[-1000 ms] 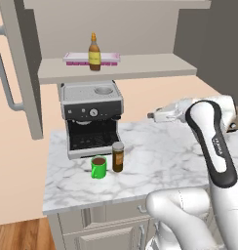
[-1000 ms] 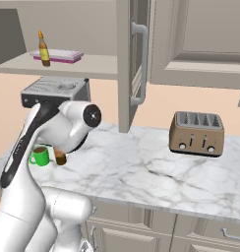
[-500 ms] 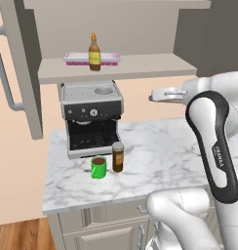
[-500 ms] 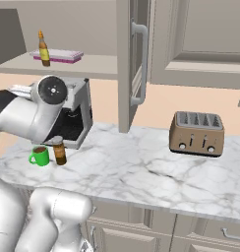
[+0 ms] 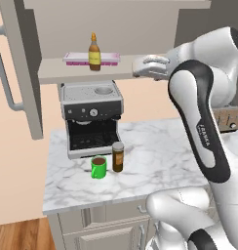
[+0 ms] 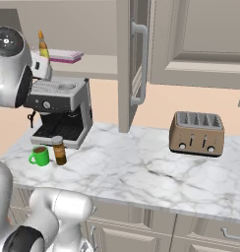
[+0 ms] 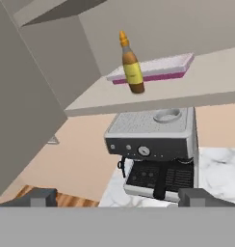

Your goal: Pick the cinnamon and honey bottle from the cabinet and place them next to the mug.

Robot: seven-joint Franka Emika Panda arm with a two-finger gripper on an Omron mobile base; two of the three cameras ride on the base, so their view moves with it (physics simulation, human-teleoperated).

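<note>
The honey bottle (image 5: 94,52) stands upright on the cabinet (image 5: 67,71) shelf, in front of a flat pink tray (image 5: 91,59). My gripper (image 5: 135,67) hovers open and empty at shelf height, to the right of the bottle and well apart from it. In the hand view the honey bottle (image 7: 131,65) is ahead and above, with my fingertips (image 7: 42,196) spread wide. The cinnamon (image 5: 118,156) stands on the marble counter, right beside the green mug (image 5: 98,167). From the right base view I see the honey bottle (image 6: 43,45), the cinnamon (image 6: 58,150) and the mug (image 6: 39,155).
A coffee machine (image 5: 91,117) sits under the shelf, just behind the mug. The open cabinet door (image 5: 18,73) with its bar handle hangs at the left. A toaster (image 6: 198,133) stands further right on the counter (image 6: 141,172).
The arm has risen from above the counter to shelf height, and the hand has swung left toward the shelf. The gripper stayed open. Cinnamon, mug and bottle have not moved.
</note>
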